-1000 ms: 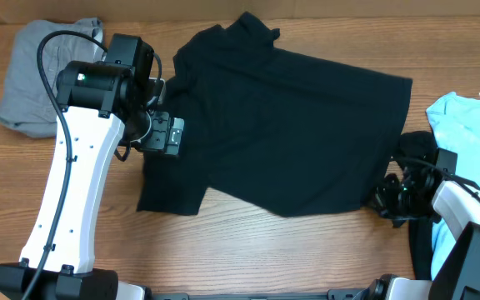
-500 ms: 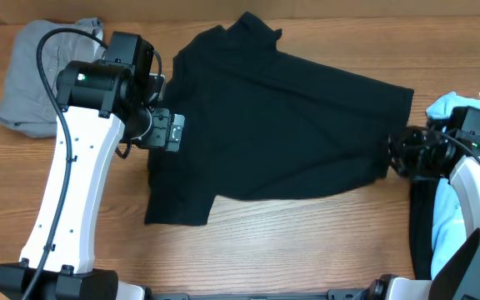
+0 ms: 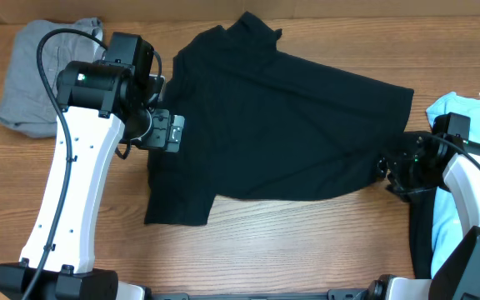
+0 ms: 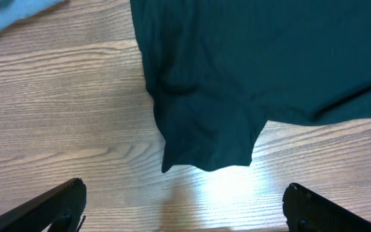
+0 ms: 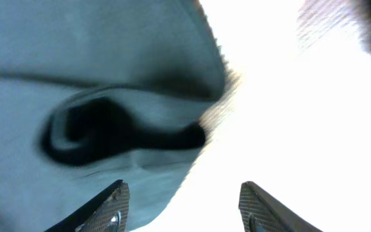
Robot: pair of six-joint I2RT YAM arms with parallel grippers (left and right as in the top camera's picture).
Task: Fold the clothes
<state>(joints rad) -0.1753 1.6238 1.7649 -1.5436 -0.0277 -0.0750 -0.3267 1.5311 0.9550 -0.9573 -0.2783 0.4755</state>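
Cloth: blue-grey, blurred, fills the left side, with a dark curled fold.
Counter: washed out white, faint grain at top right.
Claw: fingertips parted, one over cloth, one over glare.

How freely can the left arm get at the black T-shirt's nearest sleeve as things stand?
Probably yes: the left gripper hangs open over bare table, and the sleeve of the black T-shirt lies just ahead, nothing between them.
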